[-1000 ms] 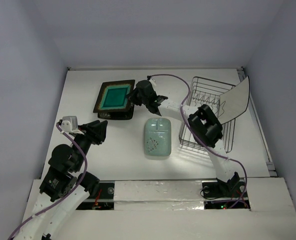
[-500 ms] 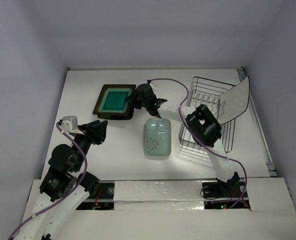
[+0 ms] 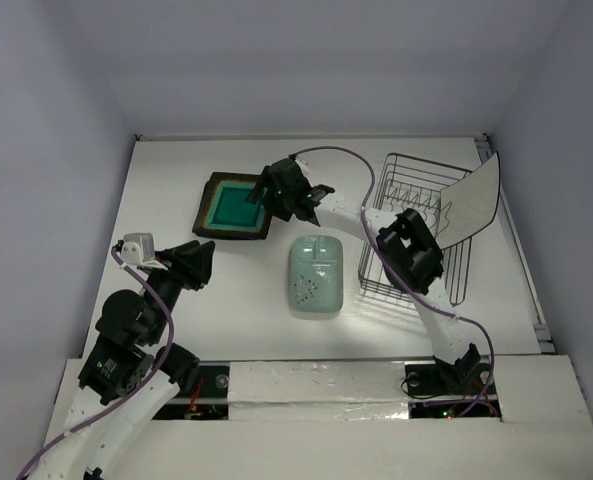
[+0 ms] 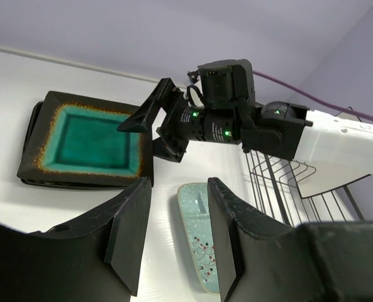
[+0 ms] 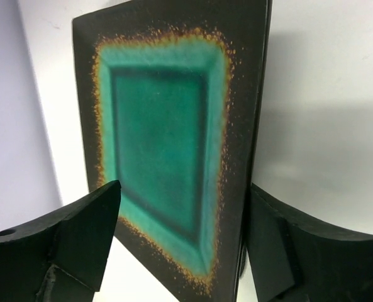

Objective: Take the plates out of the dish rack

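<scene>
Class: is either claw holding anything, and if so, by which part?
Nothing is held. The right claw is open over the teal plate's edge, not gripping it; the left claw is open and empty.

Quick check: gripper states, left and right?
Left gripper: open, empty.
Right gripper: open over the teal plate, not gripping it.

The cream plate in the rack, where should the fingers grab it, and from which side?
I'd pinch the cream plate by its free upper edge, coming down from above. It stands tilted on edge in the dish rack, lower edge among the wires.
</scene>
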Available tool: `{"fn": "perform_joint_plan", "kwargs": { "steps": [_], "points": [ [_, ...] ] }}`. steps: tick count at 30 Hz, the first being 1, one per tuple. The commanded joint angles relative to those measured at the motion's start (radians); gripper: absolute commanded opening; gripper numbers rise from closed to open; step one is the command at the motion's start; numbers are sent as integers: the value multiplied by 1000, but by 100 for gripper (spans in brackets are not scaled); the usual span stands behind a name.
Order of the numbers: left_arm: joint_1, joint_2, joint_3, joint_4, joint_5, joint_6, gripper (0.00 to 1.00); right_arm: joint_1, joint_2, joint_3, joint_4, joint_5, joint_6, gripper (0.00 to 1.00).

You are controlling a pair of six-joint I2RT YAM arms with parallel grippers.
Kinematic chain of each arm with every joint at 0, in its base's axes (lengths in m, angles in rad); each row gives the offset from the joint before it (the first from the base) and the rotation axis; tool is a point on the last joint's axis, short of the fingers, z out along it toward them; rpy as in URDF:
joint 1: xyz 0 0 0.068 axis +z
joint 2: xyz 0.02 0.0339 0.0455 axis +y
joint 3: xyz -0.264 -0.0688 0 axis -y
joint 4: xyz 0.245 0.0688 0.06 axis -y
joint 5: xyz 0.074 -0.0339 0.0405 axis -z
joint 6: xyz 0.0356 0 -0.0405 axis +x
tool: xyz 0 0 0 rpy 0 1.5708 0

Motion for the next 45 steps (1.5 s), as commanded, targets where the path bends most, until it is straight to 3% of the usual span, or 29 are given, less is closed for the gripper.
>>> {"fn": "perform_joint_plan", "kwargs": {
  "steps": [1, 6, 18, 21, 25, 27, 30, 31, 35, 38, 40, 44, 45],
  "points": [
    [-5, -15, 2, 34, 3, -2, 37, 9, 9, 124, -101, 47, -107, 81],
    [-5, -15, 2, 36, 3, -1, 37, 0, 66, 226, -235, 15, -175, 86],
    [-5, -23, 2, 34, 3, -1, 38, 0, 35, 206, -278, 56, -247, 89],
    [-5, -23, 4, 36, 3, 1, 38, -11, -64, 156, -276, 116, -291, 89],
    [-5, -30, 4, 36, 3, 1, 37, -46, -326, 7, -237, 180, -340, 84],
    [-5, -33, 2, 36, 3, 1, 37, -75, -432, -116, -232, 258, -368, 60],
    [-5, -35, 2, 39, 3, 6, 36, -150, -648, -267, -284, 352, -417, 0],
    [-5, -37, 2, 40, 3, 6, 35, -176, -700, -301, -299, 365, -457, 0],
    [-5, -49, 0, 44, 3, 9, 11, -326, -921, -406, -428, 452, -544, 0],
    [-5, -64, 4, 40, 3, 9, 1, -449, -1052, -438, -529, 477, -597, 0],
    [-5, -81, 5, 36, 3, 6, 0, -552, -1122, -452, -594, 498, -620, 0],
    [-5, -92, 7, 34, 3, 7, 0, -730, -1169, -470, -646, 448, -650, 22],
    [-5, -93, 7, 34, 3, 7, 0, -751, -1170, -474, -660, 443, -652, 34]
  ]
}}
